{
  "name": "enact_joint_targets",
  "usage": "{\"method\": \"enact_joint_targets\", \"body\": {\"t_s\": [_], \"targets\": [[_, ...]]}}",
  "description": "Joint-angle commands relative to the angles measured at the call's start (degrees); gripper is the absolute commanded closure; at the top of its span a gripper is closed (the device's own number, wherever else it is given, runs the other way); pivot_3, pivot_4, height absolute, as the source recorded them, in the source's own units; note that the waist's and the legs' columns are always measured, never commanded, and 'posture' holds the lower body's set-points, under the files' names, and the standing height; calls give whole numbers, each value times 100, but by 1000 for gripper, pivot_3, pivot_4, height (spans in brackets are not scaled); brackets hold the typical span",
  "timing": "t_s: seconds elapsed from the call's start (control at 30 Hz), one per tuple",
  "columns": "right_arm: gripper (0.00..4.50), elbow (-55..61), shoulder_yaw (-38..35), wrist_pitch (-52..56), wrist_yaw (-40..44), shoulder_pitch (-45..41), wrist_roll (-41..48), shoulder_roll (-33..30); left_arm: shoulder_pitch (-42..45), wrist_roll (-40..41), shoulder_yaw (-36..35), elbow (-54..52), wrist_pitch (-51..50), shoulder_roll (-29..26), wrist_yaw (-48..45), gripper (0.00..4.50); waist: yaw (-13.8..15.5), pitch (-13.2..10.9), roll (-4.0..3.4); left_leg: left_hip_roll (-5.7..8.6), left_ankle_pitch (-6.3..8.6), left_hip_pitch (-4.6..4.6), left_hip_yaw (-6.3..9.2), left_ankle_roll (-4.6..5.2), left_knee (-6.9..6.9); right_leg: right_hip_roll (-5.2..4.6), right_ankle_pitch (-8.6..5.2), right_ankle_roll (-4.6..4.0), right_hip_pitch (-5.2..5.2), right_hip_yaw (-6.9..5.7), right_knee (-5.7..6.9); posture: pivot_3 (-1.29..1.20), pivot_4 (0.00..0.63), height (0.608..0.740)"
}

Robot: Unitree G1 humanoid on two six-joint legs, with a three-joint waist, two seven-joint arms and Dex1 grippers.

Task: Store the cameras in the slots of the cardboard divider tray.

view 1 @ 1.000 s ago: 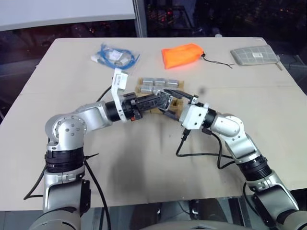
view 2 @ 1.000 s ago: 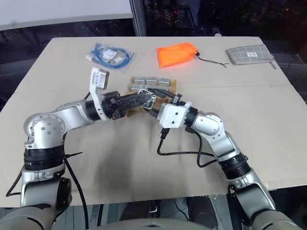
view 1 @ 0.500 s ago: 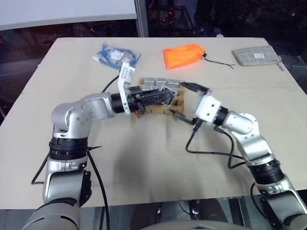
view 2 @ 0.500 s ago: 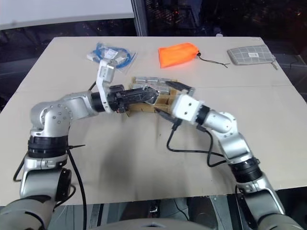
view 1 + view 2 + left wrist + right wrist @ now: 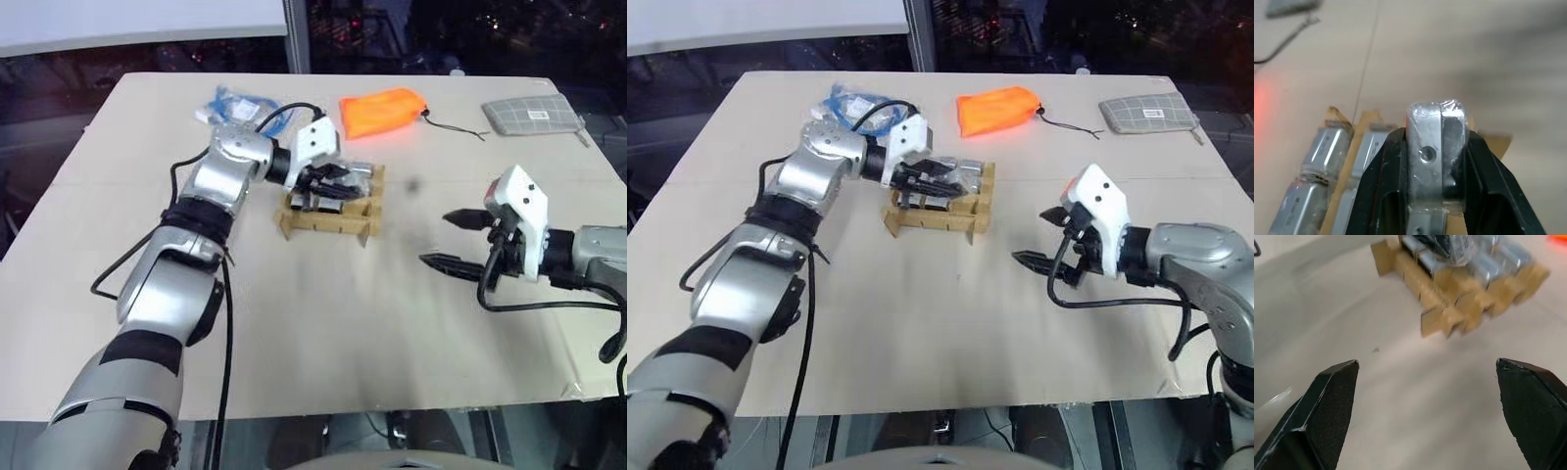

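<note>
The cardboard divider tray [image 5: 327, 224] stands mid-table with several silver-grey cameras [image 5: 359, 173] in its far slots. My left gripper [image 5: 333, 180] hovers over the tray, shut on one film-wrapped camera [image 5: 1435, 161]; the wrist view shows it pinched between both black fingers, above filled slots [image 5: 1326, 151]. My right gripper [image 5: 436, 239] is open and empty, well to the right of the tray and a little above the table. Its wrist view looks across bare table at the tray [image 5: 1447, 290].
Along the far edge lie a blue cable bundle in a clear bag [image 5: 236, 106], an orange drawstring pouch [image 5: 382, 111] and a grey checked pouch [image 5: 534, 114]. A black cable [image 5: 534, 303] loops under my right wrist. Bare tabletop lies in front of the tray.
My right gripper has opened wide and drawn back to the right, away from the tray. The left gripper has rolled and carried its camera forward over the tray. The view has shifted too.
</note>
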State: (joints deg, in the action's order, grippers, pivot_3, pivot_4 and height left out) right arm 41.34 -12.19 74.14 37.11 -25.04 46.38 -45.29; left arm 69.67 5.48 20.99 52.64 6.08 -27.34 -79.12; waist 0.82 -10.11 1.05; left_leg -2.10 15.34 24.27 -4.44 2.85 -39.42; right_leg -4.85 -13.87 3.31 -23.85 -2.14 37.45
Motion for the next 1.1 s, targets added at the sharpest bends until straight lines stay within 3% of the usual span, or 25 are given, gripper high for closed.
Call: {"method": "enact_joint_targets", "body": {"t_s": [0.03,0.13,0.47,0.8,0.83,0.87,1.0,1.03,1.1], "targets": [[46,387,-226,370,-535,-209,194,34,381,-520,73,603,885,125,-139,3718,-3,0,0,0,0,9,9,0,-4,0,0,0,-5,-5,-1,0,150,740],[46,489,-385,586,-808,-325,539,245,590,-827,90,998,1209,282,-209,3718,-1,0,1,0,-1,47,22,-1,-15,0,1,1,-36,-17,5,0,150,740],[46,523,-449,626,-1351,-295,828,231,992,-1337,-77,1680,1435,724,320,3718,0,0,1,1,9,53,40,17,-15,-3,1,2,-36,-25,4,0,150,740],[46,455,-422,546,-1578,-372,996,129,1043,-1662,-112,1855,1237,725,-164,3718,-6,0,2,2,9,52,39,16,-17,-4,1,2,-36,-24,7,0,150,740],[0,438,-413,536,-1603,-388,1003,124,1044,-1671,-129,1857,1212,715,-214,2591,-6,0,1,2,9,51,39,16,-17,-4,1,2,-36,-24,8,0,150,740],[0,426,-411,530,-1620,-399,1015,119,1043,-1684,-138,1854,1212,705,-262,2298,-6,0,1,2,9,51,39,16,-17,-4,1,2,-36,-24,8,0,150,740],[0,348,-331,497,-1694,-474,1015,131,994,-1751,-204,1824,1308,645,-20,420,-5,0,2,1,8,51,40,16,-17,-4,1,2,-36,-24,9,0,150,740],[0,331,-309,490,-1707,-491,1013,134,986,-1771,-226,1819,1341,629,109,78,-5,0,2,1,8,51,40,16,-18,-4,1,2,-36,-24,10,0,150,740],[0,316,-275,470,-1732,-512,1019,145,964,-1539,-528,1749,1368,567,408,78,-4,0,2,1,9,51,41,16,-19,-4,1,2,-35,-23,11,0,150,740]]}}
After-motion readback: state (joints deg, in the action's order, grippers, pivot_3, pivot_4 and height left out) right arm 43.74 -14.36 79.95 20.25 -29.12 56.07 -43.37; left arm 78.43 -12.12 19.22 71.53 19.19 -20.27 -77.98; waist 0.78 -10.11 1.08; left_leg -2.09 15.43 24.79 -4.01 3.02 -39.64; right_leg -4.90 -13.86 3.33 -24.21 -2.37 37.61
